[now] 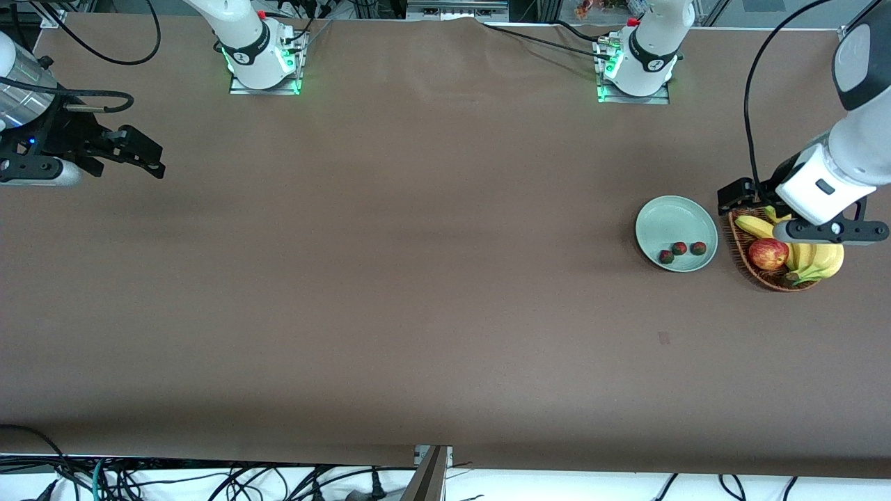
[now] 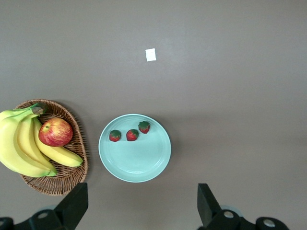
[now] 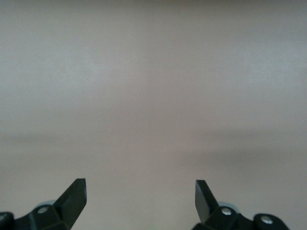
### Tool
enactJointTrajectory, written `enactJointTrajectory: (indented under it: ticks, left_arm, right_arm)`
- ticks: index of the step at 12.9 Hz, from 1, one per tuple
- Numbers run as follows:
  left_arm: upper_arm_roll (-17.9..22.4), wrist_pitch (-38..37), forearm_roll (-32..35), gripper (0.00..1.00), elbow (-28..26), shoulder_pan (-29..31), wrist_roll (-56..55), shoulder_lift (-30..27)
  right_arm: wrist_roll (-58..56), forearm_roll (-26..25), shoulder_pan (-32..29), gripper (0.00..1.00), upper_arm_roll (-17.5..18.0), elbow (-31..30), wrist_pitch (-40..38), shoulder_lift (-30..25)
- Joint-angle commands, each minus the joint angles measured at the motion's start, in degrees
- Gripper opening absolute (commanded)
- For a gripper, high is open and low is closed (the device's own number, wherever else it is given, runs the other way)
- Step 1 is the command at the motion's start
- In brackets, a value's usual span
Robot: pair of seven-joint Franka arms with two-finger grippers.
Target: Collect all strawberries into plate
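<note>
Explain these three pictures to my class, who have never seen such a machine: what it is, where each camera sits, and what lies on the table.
Two white robot arms stand at a brown table. One picture looks down from high across it; the others come from cameras on each wrist. The left claw hangs open over the brown woven wicker basket holding yellow bananas and a red-yellow apple. Beside it, the pale mint-green round plate holds three tiny red strawberries. The right claw waits open over bare table at its own end. Nothing is held.
</note>
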Motion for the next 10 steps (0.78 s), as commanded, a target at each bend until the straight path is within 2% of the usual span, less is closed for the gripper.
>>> enactJointTrajectory:
  ticks: [1, 3, 5, 8, 10]
  left_arm:
    - [10.2, -1.1, -1.8, 1.0, -0.9, -10.3, 1.0, -2.6]
    - [18.1, -1.1, -3.4, 1.0, -0.8, -17.5, 1.0, -3.5]
    - [19.0, -1.5, -3.5, 1.0, -0.3, -18.3, 0.9, -4.3]
    - [18.9, -6.8, -3.8, 1.0, 1.8, -17.8, 0.8, -3.9]
    - [19.0, -7.5, -6.6, 1.0, 1.9, -16.6, 0.8, -3.9]
  right_arm:
    - [-0.6, -0.6, -0.3, 1.0, 0.3, 1.2, -0.6, 0.4]
    - [-0.6, -0.6, -0.3, 1.0, 0.3, 1.2, -0.6, 0.4]
    - [-0.6, -0.6, -0.3, 1.0, 0.3, 1.2, -0.6, 0.4]
    - [-0.6, -0.6, -0.3, 1.0, 0.3, 1.2, -0.7, 0.3]
    - [-0.6, -0.6, -0.3, 1.0, 0.3, 1.2, -0.7, 0.3]
